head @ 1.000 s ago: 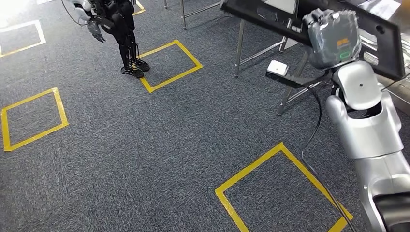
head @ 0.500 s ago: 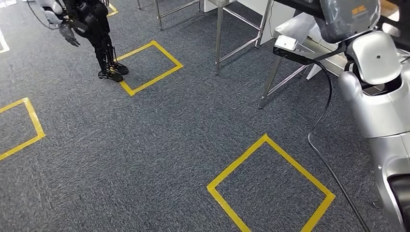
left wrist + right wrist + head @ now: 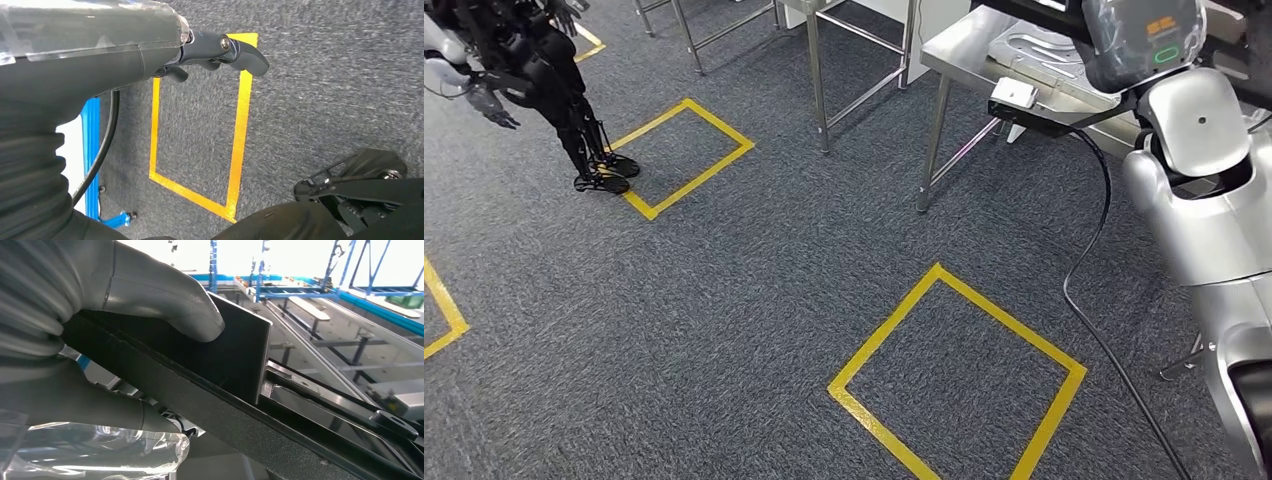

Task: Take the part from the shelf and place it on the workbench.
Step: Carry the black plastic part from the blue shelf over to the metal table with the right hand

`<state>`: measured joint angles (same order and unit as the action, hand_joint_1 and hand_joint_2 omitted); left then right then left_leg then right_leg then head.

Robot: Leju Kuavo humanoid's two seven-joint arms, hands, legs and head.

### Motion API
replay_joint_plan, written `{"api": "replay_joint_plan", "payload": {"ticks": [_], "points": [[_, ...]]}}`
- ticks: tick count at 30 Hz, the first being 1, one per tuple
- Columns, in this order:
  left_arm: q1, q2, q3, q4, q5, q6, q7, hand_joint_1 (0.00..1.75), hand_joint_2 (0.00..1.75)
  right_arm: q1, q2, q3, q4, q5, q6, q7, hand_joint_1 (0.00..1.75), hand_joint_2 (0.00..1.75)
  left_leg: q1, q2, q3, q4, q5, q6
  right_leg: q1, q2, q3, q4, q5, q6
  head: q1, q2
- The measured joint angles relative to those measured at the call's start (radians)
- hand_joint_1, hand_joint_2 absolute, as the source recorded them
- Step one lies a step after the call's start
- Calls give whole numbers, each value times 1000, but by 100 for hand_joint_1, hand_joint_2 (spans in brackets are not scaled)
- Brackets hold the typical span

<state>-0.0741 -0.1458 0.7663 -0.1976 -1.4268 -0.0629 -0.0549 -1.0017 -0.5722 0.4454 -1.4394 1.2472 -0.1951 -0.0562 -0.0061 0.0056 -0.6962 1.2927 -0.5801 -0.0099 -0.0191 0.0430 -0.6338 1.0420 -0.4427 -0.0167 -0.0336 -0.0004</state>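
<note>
A flat black part (image 3: 235,365) is shown clamped in the right hand (image 3: 100,340): the thick grey thumb (image 3: 170,305) is pressed onto one broad face near the middle of the part, while the remaining fingers are wrapped beneath the opposite face, so that the panel is sandwiched between them and extends beyond the fingertips. In the head view, the right hand (image 3: 1142,40) is seen raised at the upper right, level with a steel workbench (image 3: 984,45), and the part is largely hidden there. The left hand (image 3: 220,50) is held over grey carpet (image 3: 724,300) marked with a yellow tape square (image 3: 240,125); its dark fingers (image 3: 245,52) are loosely curled, with nothing enclosed. A dark humanoid robot (image 3: 544,80) is seen standing beside another tape square at the far left.
</note>
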Motion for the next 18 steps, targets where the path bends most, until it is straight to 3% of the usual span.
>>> {"api": "replay_joint_plan", "payload": {"ticks": [1,3,5,7,8,10,12,14,15,16,18], "points": [[0,0,1,0,1,0,0,0,175,-1,0,1,1,1,-1,0,175,175,0,-8,26,-58,36,6,0,10,1,0,0,0,0,0],[0,0,5,0,3,-1,0,0,175,-3,0,2,2,2,-3,1,175,175,0,-51,88,-195,96,20,-1,30,0,0,3,5,0,0],[0,0,8,0,5,-1,0,0,175,-2,1,4,4,4,-8,2,175,175,-2,-82,117,-260,111,28,-6,49,-7,-1,9,16,0,0],[-1,-1,9,0,6,-1,0,0,175,0,1,5,7,9,-10,4,175,175,-2,-68,122,-274,116,33,-11,65,-12,-6,16,30,0,0],[-1,-3,10,0,6,0,0,0,175,-1,1,6,8,11,-11,6,175,175,0,-57,124,-285,123,37,-10,56,-16,-4,13,35,0,0],[-2,-5,10,0,6,2,-1,0,175,-6,1,6,10,13,-12,10,175,175,3,-34,130,-306,136,47,-6,12,-40,46,-24,41,0,0],[-1,-6,11,0,6,3,-1,0,175,-8,2,6,12,14,-13,12,175,175,1,-13,129,-310,139,52,-5,-26,-92,163,-87,45,0,0],[0,-6,14,0,6,3,-1,0,175,-4,2,7,16,14,-12,12,175,175,1,8,127,-307,138,51,-8,-34,-124,243,-108,51,0,0],[0,-6,15,0,6,3,0,0,175,-3,2,7,17,14,-13,13,175,175,1,18,126,-304,136,50,-9,-38,-114,230,-93,54,0,0],[0,-6,16,0,6,4,0,0,175,-3,2,7,19,16,-15,14,175,175,1,28,125,-299,133,48,-11,-46,-85,182,-64,56,0,0],[-1,-5,16,0,6,4,1,0,175,-2,3,7,20,25,-24,19,175,175,-3,43,123,-287,124,41,-8,-85,-14,51,-17,55,0,0]]}}
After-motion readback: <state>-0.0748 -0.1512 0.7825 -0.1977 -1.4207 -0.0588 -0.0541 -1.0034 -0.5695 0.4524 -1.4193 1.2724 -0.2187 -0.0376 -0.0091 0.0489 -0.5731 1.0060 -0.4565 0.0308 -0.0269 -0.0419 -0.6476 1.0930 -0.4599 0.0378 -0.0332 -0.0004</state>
